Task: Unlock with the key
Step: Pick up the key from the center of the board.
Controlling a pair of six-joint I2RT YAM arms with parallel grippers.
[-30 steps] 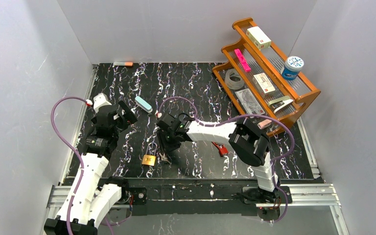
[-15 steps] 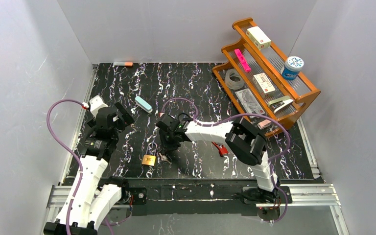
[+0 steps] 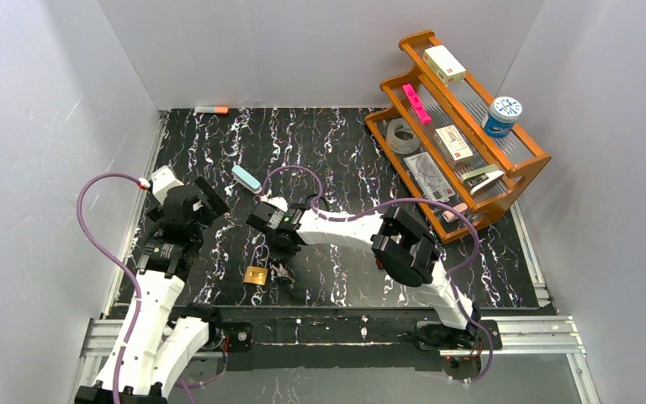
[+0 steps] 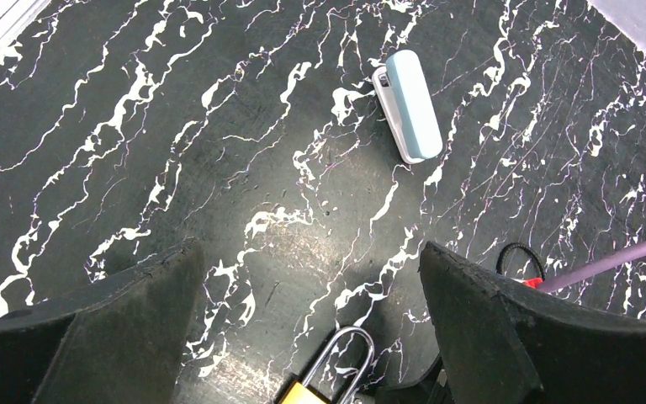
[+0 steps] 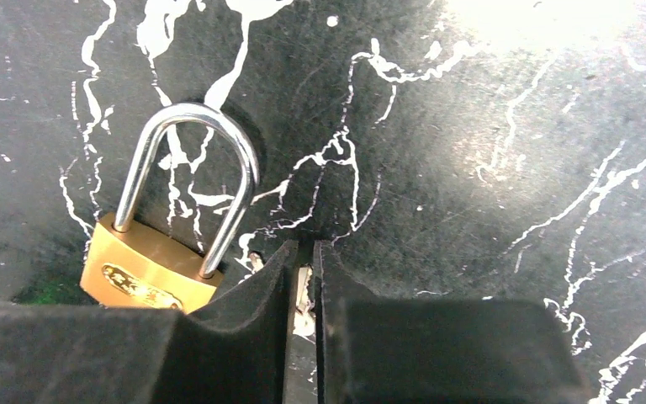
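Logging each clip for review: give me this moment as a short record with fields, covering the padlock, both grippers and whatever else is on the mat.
padlock: lies flat on the mat, shackle seated in the body
right gripper: close beside the padlock, jaws almost together; whether it grips the key cannot be told
left gripper: wide open, holding nothing
pale blue stapler: on the mat, apart from both grippers
wooden rack: far right, holding small items

The place is a robotics lab test cell. Two white jointed robot arms (image 3: 153,296) with purple cables (image 3: 92,229) are bolted to a silver aluminium rail frame (image 3: 538,330). Plain white panel walls (image 3: 303,50) box in a black, white-veined marble-patterned mat (image 3: 320,143). At its edge, an orange wooden rack (image 3: 532,150) holds assorted small props.
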